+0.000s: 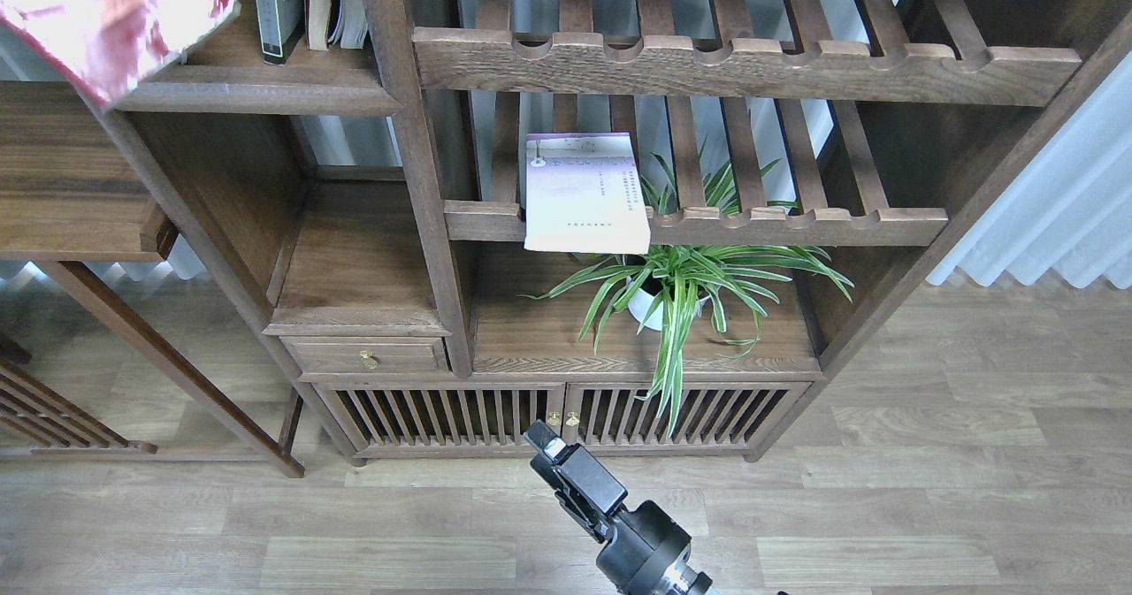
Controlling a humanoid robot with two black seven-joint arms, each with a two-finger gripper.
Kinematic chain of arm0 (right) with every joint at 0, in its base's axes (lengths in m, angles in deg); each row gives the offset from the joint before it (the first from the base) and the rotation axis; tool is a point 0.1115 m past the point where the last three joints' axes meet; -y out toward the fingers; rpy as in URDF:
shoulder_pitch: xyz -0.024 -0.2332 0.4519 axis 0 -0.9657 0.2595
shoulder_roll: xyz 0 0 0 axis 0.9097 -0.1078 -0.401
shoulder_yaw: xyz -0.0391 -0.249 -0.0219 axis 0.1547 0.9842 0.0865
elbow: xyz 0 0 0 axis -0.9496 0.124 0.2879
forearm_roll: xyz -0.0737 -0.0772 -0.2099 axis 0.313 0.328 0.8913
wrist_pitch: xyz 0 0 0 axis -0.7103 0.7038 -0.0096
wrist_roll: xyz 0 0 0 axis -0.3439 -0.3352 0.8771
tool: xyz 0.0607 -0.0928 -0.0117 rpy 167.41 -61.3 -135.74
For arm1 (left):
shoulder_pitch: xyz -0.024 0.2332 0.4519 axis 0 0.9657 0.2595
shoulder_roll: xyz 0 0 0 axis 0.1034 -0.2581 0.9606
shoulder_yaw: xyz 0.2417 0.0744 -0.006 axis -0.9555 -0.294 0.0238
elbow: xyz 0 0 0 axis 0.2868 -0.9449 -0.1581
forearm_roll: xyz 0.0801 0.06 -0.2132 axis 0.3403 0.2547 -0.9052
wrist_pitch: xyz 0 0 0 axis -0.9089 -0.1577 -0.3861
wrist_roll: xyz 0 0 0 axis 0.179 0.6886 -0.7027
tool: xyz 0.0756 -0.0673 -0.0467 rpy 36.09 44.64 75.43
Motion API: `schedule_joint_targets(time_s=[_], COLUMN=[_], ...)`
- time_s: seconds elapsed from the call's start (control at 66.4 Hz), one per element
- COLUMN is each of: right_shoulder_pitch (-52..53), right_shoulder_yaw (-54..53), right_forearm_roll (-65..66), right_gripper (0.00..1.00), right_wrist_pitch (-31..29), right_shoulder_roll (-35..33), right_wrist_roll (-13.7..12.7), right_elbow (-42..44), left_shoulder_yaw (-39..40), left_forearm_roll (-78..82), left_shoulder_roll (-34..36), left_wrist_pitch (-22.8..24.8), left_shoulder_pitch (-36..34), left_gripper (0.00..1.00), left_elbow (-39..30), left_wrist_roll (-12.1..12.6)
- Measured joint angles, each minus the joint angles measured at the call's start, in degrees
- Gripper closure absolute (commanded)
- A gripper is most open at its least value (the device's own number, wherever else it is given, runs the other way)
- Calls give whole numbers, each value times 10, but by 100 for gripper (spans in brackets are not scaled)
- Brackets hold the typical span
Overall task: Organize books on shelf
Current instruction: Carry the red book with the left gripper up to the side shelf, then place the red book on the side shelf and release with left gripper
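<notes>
Blurring at the top left corner, the red book [115,11] overlaps the shelf [248,91], where the yellow-green book [272,3] stands upright. The lavender book [584,193] lies on a slatted rack [796,219]. Whether the right hand [544,436] is apart, I cannot tell; the left hand is out of sight.

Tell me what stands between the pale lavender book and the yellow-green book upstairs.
In the head view, a wooden upright post separates the lavender-white book from the yellow-green book, plus another standing book.
</notes>
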Motion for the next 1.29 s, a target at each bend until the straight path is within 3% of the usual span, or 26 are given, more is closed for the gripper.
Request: schedule_joint_targets(time_s=[0.151,0.316,0.632,1.295], right_shoulder_pitch=[-2,-3,-1,43], right_shoulder_yaw=[0,0,-1,-27], right_forearm_roll=[0,0,0,-21], right_gripper=[1,1,1,1], right_wrist_pitch=[0,0,0,0], right_shoulder_roll=[0,0,0,0], right_wrist_roll=[-1,-1,-1,6], right_elbow=[0,0,-1,-4], left_shoulder_yaw=[-26,-29,-31,-25], left_forearm_roll=[68,160,276,528], left_shoulder_roll=[1,-1,-15,-200], left_wrist_pitch=[0,0,0,0], left_shoulder_pitch=[-92,-148,-205,-302], left_gripper=[94,94,94,95], left_elbow=[35,61,96,259], left_wrist_roll=[10,14,42,41])
